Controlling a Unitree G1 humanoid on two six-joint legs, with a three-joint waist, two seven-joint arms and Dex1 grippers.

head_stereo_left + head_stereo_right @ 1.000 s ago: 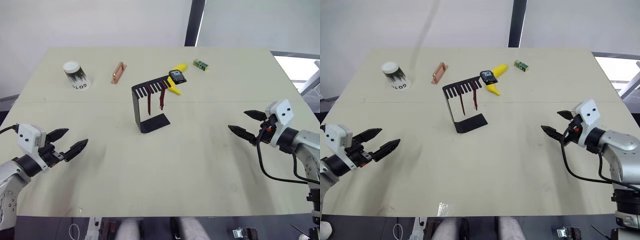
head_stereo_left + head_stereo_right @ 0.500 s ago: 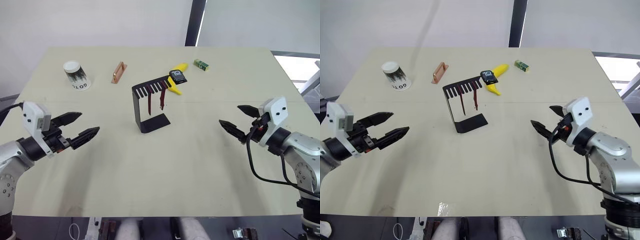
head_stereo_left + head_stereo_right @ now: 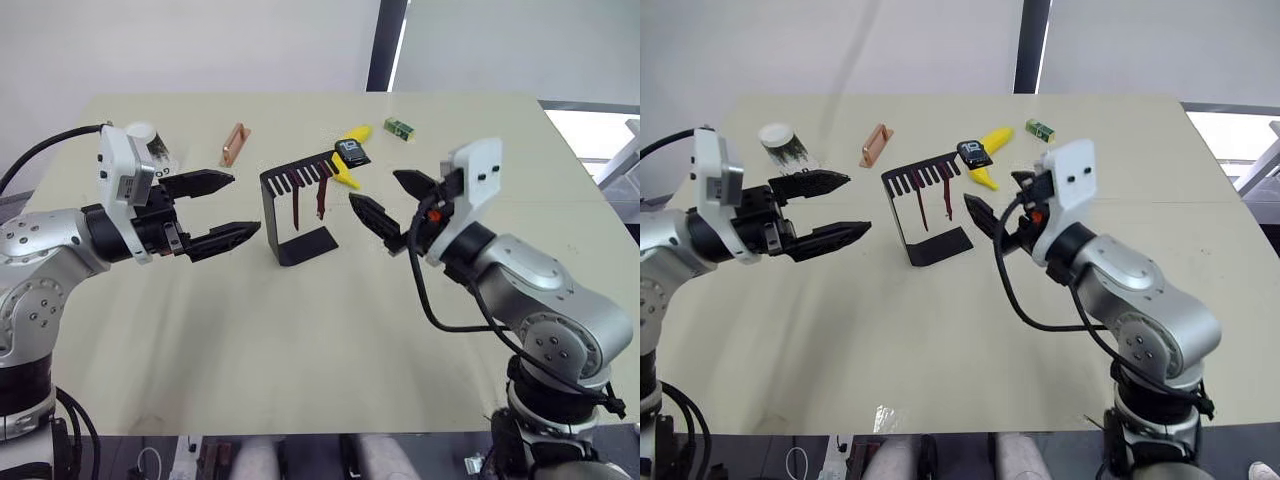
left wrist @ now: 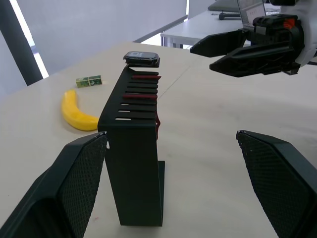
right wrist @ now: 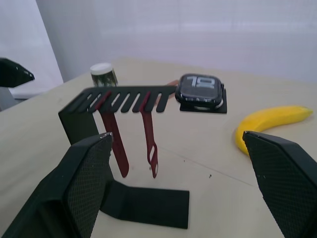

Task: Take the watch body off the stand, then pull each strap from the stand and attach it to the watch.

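Two hands hang spread and empty on either side of the stand (image 3: 292,215), fingers well apart: the left hand (image 3: 222,211) just off its upright, the right hand (image 3: 389,206) near the free end of the slotted arm. The watch body (image 3: 353,151) sits flat on that end, screen up, and both straps (image 5: 132,138) hang from slots midway along the arm, clear of the surface (image 3: 330,340).

To my eye the watch comes first, and the right hand is better placed for it. It should approach level with the arm, take the case by its two side edges rather than the screen, and lift straight up. A sideways tug could tip the light stand, so the left hand might steady the upright or base. The banana (image 3: 349,172) lies just behind, out of the way.
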